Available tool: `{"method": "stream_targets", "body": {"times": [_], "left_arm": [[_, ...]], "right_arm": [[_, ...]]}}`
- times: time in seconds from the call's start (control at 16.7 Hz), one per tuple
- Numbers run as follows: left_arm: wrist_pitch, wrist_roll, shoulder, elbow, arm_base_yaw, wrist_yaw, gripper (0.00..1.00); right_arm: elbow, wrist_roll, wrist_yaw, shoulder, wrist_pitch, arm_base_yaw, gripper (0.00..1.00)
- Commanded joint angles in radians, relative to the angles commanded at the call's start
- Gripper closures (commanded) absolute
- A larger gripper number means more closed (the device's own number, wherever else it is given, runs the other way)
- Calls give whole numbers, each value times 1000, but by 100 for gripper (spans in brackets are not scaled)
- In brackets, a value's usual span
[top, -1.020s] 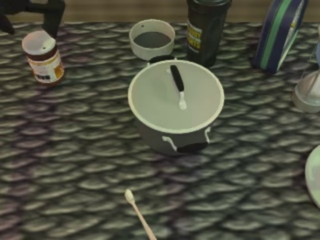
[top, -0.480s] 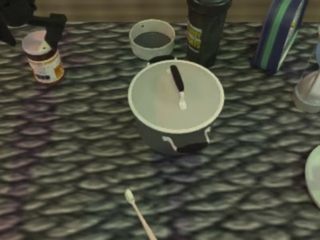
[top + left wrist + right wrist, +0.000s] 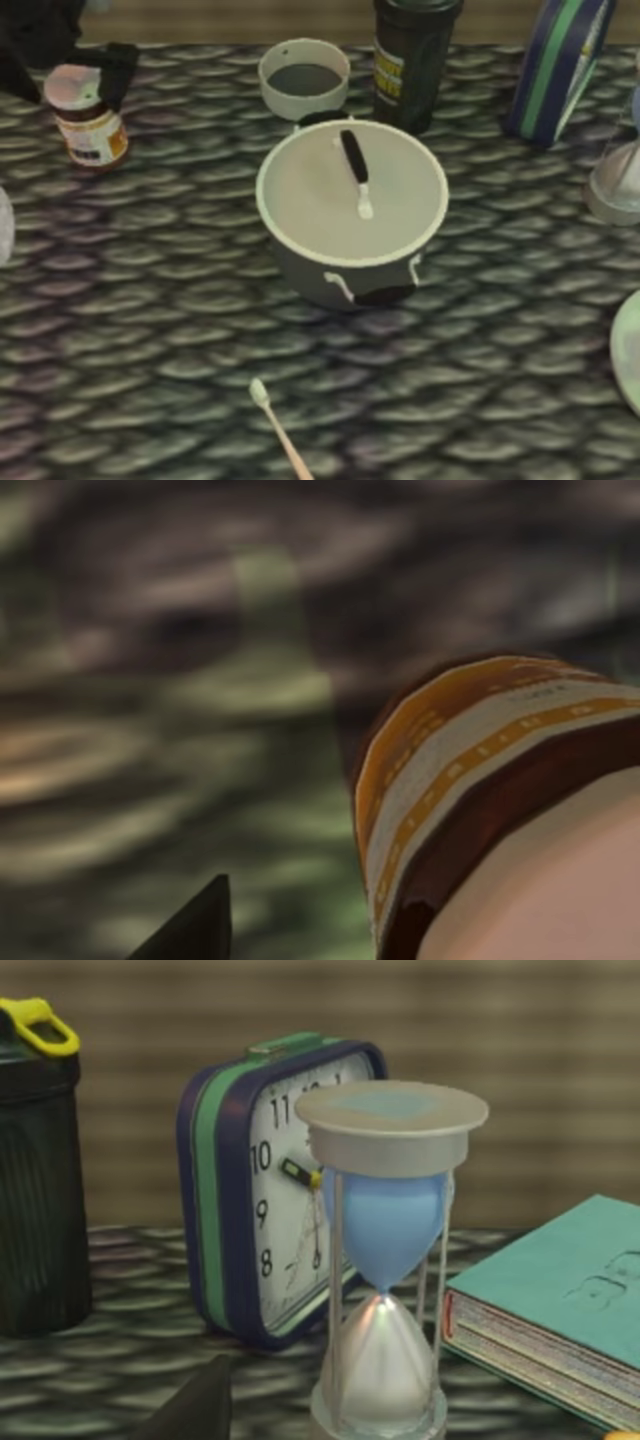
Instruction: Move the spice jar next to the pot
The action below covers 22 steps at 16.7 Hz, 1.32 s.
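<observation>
The spice jar, brown with a cream lid and a white-and-orange label, stands upright at the table's far left. My left gripper is open and lowered over it, one dark finger on each side of the lid. The left wrist view shows the jar very close, beside one fingertip. The grey pot, with its pale lid and bar handle, sits at the table's middle, well right of the jar. My right gripper is parked off the top view, open, with one fingertip showing.
A white-rimmed cup and a tall dark canister stand behind the pot. An alarm clock, an hourglass and a teal book are at the right. A wooden stick lies near the front edge.
My left gripper has come down toward the jar, so its fingers now flank the lid. The jar and the pot have not moved.
</observation>
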Motion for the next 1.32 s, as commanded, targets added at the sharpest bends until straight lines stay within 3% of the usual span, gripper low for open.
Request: {"method": "stream_targets", "body": {"times": [0.42, 1.2, 1.32], "left_arm": [[-13, 0, 82, 90, 0, 1, 0], [-13, 0, 82, 90, 0, 1, 98], [-13, 0, 82, 90, 0, 1, 100]], "right_arm": [[0, 0, 0, 0, 0, 0, 0], [0, 0, 0, 0, 0, 0, 0], [0, 0, 0, 0, 0, 0, 0]]}}
